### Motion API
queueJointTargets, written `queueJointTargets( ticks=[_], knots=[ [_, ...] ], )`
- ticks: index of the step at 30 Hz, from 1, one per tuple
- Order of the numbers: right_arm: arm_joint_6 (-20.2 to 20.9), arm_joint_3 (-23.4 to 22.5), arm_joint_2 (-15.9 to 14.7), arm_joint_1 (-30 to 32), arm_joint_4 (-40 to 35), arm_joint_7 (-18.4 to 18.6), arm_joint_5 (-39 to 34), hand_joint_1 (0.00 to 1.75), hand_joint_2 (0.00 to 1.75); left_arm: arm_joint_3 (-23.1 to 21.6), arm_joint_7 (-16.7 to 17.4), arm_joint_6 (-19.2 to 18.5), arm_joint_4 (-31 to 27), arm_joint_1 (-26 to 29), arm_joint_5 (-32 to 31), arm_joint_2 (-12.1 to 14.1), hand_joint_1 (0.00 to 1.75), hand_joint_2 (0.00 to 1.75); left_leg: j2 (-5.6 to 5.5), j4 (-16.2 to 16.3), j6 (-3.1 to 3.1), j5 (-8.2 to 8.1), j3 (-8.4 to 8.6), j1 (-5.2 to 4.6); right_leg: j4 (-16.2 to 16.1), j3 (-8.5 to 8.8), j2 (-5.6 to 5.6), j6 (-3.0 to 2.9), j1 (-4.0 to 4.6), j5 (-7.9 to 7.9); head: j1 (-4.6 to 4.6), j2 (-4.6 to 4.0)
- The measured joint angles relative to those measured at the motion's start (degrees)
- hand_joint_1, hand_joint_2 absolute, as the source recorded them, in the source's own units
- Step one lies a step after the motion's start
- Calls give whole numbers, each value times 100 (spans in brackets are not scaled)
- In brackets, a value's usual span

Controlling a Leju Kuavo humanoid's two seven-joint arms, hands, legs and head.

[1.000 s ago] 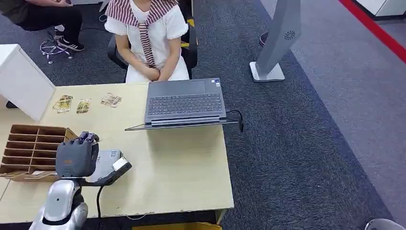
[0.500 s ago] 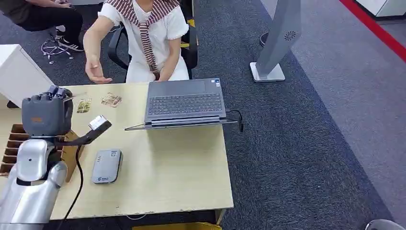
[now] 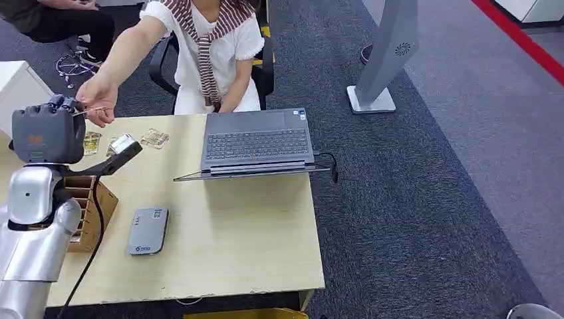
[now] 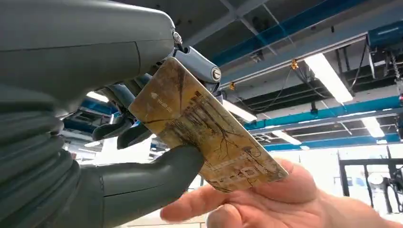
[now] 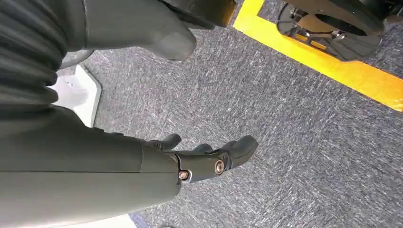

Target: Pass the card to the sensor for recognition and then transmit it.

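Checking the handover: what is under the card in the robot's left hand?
A person's hand is under the card, touching its free end. The left hand pinches the other end, its thumb covering part of the underside.

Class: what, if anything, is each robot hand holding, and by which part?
Left hand pinches one end of the card; a person's hand touches the other end. Right hand holds nothing.

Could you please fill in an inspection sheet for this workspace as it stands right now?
Surface: light wooden table, front edge chipped.
Job's things: card held up by the left hand, a person's hand grasping its far end; grey card reader flat on the table.
Clutter: open laptop; three more cards near the far edge; cardboard divider box.
Hands: left hand pinches the card; right hand hangs over carpet, holding nothing.
Cables: black cable along the left arm; laptop cable.
Surroundings: grey carpet, grey kiosk stand.
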Motion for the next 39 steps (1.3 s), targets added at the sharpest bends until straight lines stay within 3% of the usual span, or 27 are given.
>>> queueJointTargets(
  ticks=[9,10,15,26,33,39],
  knots=[
    [-2,0,4,-6,0,76,7,0,175,0,-2,-94,253,-18,-26,31,175,175,1,0,-4,2,2,-1,0,-1,2,0,1,1,0,2],
    [0,0,4,-8,0,79,17,0,175,0,-2,-131,297,-32,-57,28,0,175,1,0,-4,3,2,-1,0,-2,2,-1,1,1,0,0],
    [2,0,4,-7,0,24,22,0,175,0,35,-227,391,-68,-162,11,0,175,1,0,-4,2,0,-1,0,-4,3,-1,1,0,0,2],
    [-4,-2,4,-5,0,85,17,0,175,-2,-4,173,262,134,-168,-20,0,175,3,0,-4,2,-1,-2,-1,-4,4,0,1,0,2,0],
    [-118,-70,2,70,4,-39,-129,0,175,-2,-297,794,-1011,1365,676,-57,0,175,11,-1,0,-10,1,-2,-1,-6,8,0,1,-10,-2,2],
    [-171,-144,0,96,9,-81,-238,0,175,48,-580,1001,-1861,2281,947,-74,0,175,13,-5,-5,-20,-4,0,-2,-2,7,7,-3,-16,0,2]
  ],
)
